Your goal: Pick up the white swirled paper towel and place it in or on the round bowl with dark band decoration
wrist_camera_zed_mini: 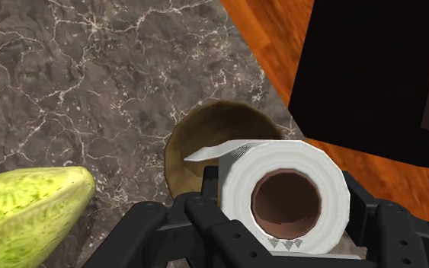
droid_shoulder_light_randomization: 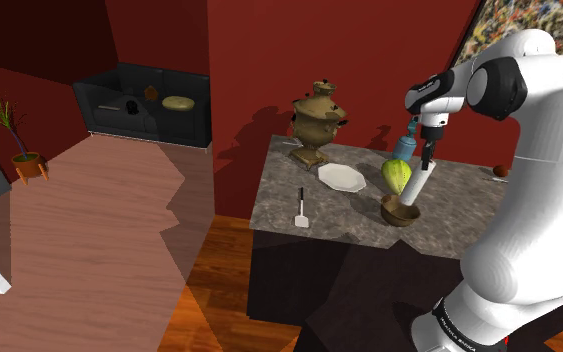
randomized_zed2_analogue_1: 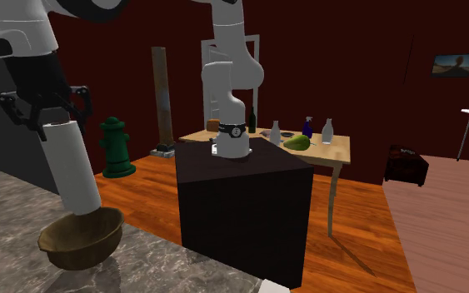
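Note:
My gripper (droid_shoulder_light_randomization: 427,157) is shut on the white paper towel roll (droid_shoulder_light_randomization: 418,187), which it holds upright and slightly tilted. The roll's lower end sits inside the rim of the round brown bowl (droid_shoulder_light_randomization: 400,211) on the grey marble counter (droid_shoulder_light_randomization: 299,190). In the second exterior view the roll (randomized_zed2_analogue_1: 70,166) dips into the bowl (randomized_zed2_analogue_1: 82,239) below the gripper (randomized_zed2_analogue_1: 45,110). The wrist view looks down the roll's brown core (wrist_camera_zed_mini: 285,198). There the black fingers (wrist_camera_zed_mini: 205,199) clasp both sides of the roll, and the bowl (wrist_camera_zed_mini: 197,137) lies beneath it.
A green-yellow vegetable (droid_shoulder_light_randomization: 396,174) lies right beside the bowl, also seen next to the gripper (wrist_camera_zed_mini: 30,204). A white plate (droid_shoulder_light_randomization: 342,177), a brass urn (droid_shoulder_light_randomization: 317,122), a spatula (droid_shoulder_light_randomization: 301,209) and a blue bottle (droid_shoulder_light_randomization: 405,146) share the counter. The counter's edge runs close to the bowl.

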You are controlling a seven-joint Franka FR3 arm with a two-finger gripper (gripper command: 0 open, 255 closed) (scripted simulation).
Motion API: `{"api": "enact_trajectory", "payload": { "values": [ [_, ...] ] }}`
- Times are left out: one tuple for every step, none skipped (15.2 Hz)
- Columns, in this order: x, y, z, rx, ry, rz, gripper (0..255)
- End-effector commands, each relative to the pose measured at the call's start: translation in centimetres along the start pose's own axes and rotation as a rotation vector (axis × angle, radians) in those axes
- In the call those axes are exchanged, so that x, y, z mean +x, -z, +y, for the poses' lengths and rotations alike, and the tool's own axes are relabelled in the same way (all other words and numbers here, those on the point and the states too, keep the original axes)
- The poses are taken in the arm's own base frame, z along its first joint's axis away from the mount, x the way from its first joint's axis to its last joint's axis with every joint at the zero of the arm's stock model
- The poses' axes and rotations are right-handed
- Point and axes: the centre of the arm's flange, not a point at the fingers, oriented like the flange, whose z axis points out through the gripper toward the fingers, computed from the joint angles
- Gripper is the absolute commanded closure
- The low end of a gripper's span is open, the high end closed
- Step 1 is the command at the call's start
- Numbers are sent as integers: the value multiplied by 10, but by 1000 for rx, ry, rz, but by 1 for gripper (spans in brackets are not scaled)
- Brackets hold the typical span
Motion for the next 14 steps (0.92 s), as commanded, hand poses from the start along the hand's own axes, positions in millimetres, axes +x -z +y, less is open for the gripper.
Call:
{"api": "enact_trajectory", "payload": {
  "values": [
    [3,-10,1,0,0,0,255],
    [5,-15,2,0,0,0,255],
    [6,-20,2,0,0,0,255],
    [8,-25,3,0,0,0,255],
    [9,-30,3,0,0,0,255],
    [11,-35,4,0,0,0,255],
    [11,-38,4,0,0,0,255],
    [11,-38,4,0,0,0,255],
    [12,-38,4,0,0,0,255],
    [12,-38,4,0,0,0,255],
    [12,-38,4,0,0,0,255],
    [12,-38,4,0,0,0,255],
    [12,-38,4,0,0,0,255],
    [12,-38,4,0,0,0,255]
  ]
}}
